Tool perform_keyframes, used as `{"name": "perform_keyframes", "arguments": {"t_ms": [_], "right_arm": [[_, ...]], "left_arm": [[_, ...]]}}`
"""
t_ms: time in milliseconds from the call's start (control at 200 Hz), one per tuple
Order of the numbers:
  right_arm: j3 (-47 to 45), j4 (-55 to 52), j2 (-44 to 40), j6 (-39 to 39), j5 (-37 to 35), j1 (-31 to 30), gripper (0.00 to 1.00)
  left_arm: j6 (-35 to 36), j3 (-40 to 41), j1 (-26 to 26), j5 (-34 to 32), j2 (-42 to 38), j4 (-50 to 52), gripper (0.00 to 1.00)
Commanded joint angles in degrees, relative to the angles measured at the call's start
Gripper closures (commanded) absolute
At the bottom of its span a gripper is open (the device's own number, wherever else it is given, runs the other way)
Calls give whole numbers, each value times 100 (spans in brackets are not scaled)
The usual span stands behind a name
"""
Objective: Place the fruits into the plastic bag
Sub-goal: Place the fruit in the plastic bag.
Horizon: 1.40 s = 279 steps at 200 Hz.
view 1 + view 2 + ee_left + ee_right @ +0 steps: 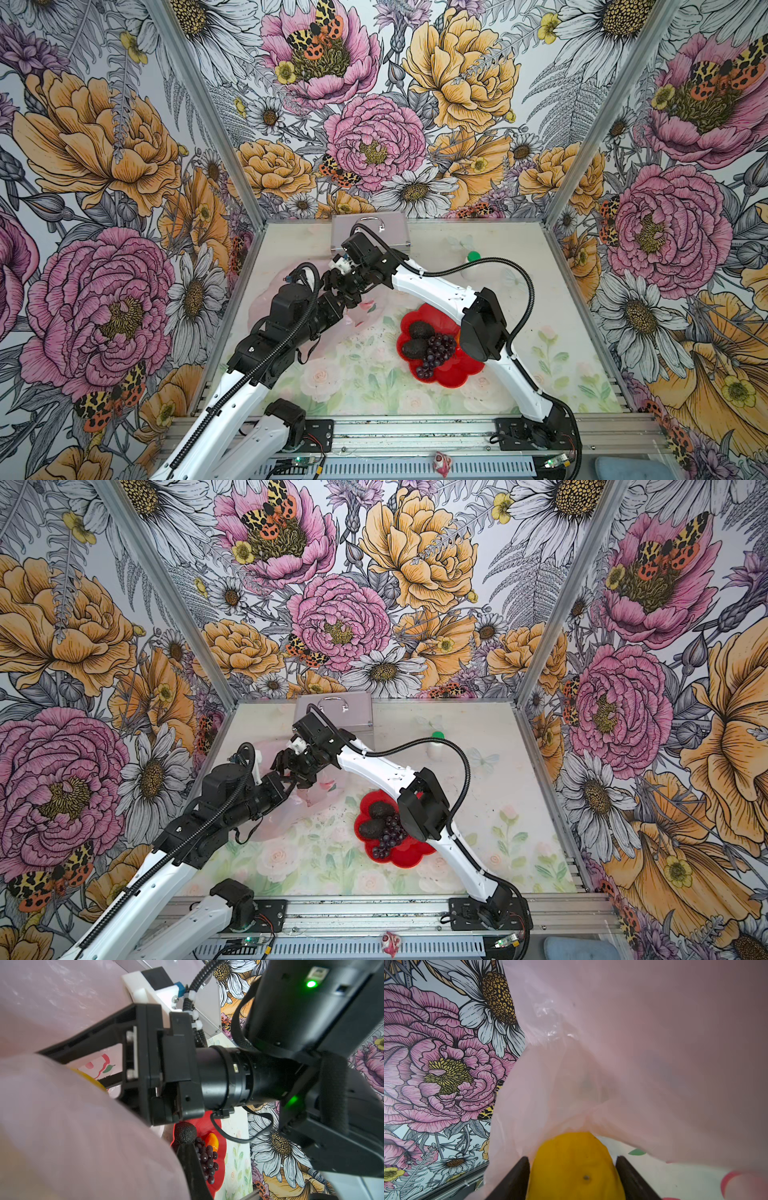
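Note:
The pale-pink plastic bag (266,305) lies at the table's left, under both arms. My left gripper (341,300) is shut on the bag's edge; in the left wrist view one dark finger (192,1167) shows beside the film (83,1136). My right gripper (572,1160) sits at the bag's mouth (654,1064) with a yellow fruit (575,1172) between its fingers. On the red plate (457,376) lie two dark avocados (422,329) (414,348), a purple grape bunch (438,353) and an orange mango (212,1141).
A silver metal case (370,232) stands at the back, just behind the right wrist. A white bottle with a green cap (473,259) stands at the back right. The right forearm crosses above the plate's far side.

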State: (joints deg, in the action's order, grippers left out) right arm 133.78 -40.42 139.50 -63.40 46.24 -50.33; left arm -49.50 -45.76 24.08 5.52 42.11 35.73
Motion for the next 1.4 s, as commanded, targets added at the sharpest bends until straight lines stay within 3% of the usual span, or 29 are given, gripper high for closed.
{"name": "perform_keyframes", "arguments": {"t_ms": [0, 385, 680, 1151, 1391], "right_arm": [[389, 73, 263, -110, 399, -47, 27], [522, 77, 351, -95, 477, -12, 14], [406, 57, 166, -18, 356, 55, 13], [-1953, 10, -2058, 813, -671, 776, 12], [-2767, -508, -3122, 1584, -1238, 1100, 12]], "left_arm": [[89, -91, -70, -95, -84, -129, 100], [63, 13, -201, -73, -219, -123, 100], [19, 105, -237, -42, -356, -84, 100], [-59, 327, -263, -57, -697, 305, 100], [-199, 515, -294, -60, -891, 356, 100]]}}
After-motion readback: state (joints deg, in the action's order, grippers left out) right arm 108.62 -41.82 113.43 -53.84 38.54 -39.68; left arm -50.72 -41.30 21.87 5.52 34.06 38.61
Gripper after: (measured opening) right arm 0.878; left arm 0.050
